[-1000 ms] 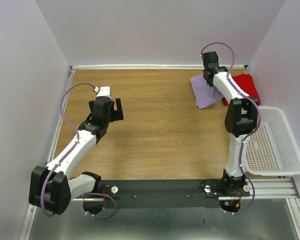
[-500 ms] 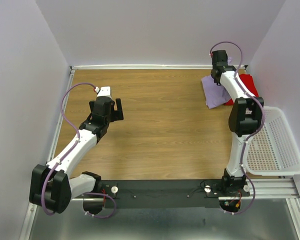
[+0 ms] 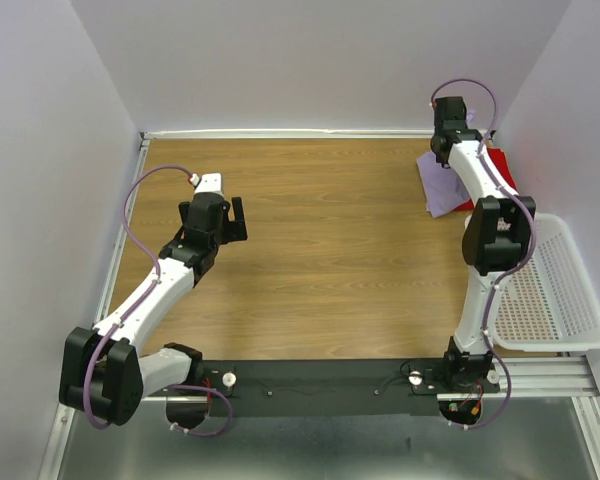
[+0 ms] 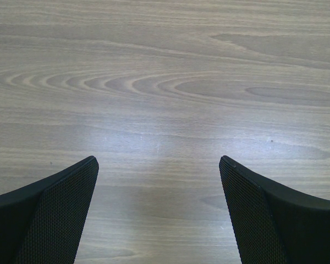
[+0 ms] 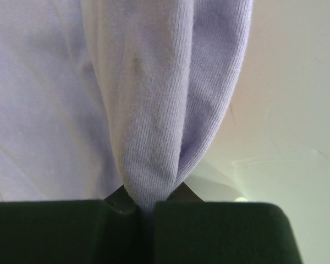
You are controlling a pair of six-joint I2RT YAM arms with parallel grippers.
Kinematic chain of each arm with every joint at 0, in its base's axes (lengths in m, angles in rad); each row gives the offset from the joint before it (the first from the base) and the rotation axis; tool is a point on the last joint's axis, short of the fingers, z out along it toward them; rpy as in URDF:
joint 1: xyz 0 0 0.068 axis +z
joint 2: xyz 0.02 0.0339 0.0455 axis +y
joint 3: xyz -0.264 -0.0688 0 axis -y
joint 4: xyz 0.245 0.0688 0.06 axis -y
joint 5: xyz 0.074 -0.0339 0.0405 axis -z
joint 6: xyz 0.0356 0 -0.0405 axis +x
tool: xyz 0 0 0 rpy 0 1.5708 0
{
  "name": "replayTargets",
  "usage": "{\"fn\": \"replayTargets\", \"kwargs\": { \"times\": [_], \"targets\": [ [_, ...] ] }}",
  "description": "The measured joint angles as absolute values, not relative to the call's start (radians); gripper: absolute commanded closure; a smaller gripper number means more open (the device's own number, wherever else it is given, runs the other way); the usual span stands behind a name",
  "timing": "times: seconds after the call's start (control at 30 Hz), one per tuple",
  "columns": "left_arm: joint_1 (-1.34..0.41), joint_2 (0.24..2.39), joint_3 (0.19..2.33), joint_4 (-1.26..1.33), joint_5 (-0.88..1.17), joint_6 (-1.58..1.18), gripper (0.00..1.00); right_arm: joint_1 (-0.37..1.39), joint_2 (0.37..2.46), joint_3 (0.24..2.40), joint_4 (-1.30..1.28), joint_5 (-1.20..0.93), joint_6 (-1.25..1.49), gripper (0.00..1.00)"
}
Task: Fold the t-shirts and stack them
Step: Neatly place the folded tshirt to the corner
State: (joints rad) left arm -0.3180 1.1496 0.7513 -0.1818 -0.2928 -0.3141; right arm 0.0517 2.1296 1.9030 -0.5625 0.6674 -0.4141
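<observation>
The right gripper [image 5: 146,204] clamps a fold of the lavender t-shirt [image 5: 154,110] between its jaws. The left gripper [image 4: 158,176] hovers, jaws spread wide, tabletop [image 4: 165,82] between them

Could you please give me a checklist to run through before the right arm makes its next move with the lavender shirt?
1. Right hand gripping lavender shirt: ok, cloth pinched between shut fingers.
2. Lavender shirt lined up over red shirt: cannot tell, the overlap is hidden.
3. Lavender shirt folded neatly: cannot tell, it is bunched at the grip.
4. Left hand open and empty: ok, over bare table.
5. Left hand away from both shirts: ok, far across the table.
</observation>
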Motion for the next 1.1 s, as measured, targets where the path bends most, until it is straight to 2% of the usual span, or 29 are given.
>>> {"fn": "replayTargets", "kwargs": {
  "times": [0.5, 0.93, 1.1],
  "targets": [
    [-0.318, 1.173, 0.751, -0.181, -0.293, -0.314, 0.02, -0.051, 2.133, 1.913, -0.538, 0.667, -0.385, 0.99],
    [-0.318, 1.207, 0.751, -0.181, -0.292, -0.31, 0.02, -0.111, 2.294, 1.966, -0.48, 0.693, -0.324, 0.88],
    [-0.318, 1.216, 0.752, -0.181, -0.292, -0.306, 0.02, -0.142, 2.349, 1.987, -0.471, 0.723, -0.288, 0.58]
  ]
}}
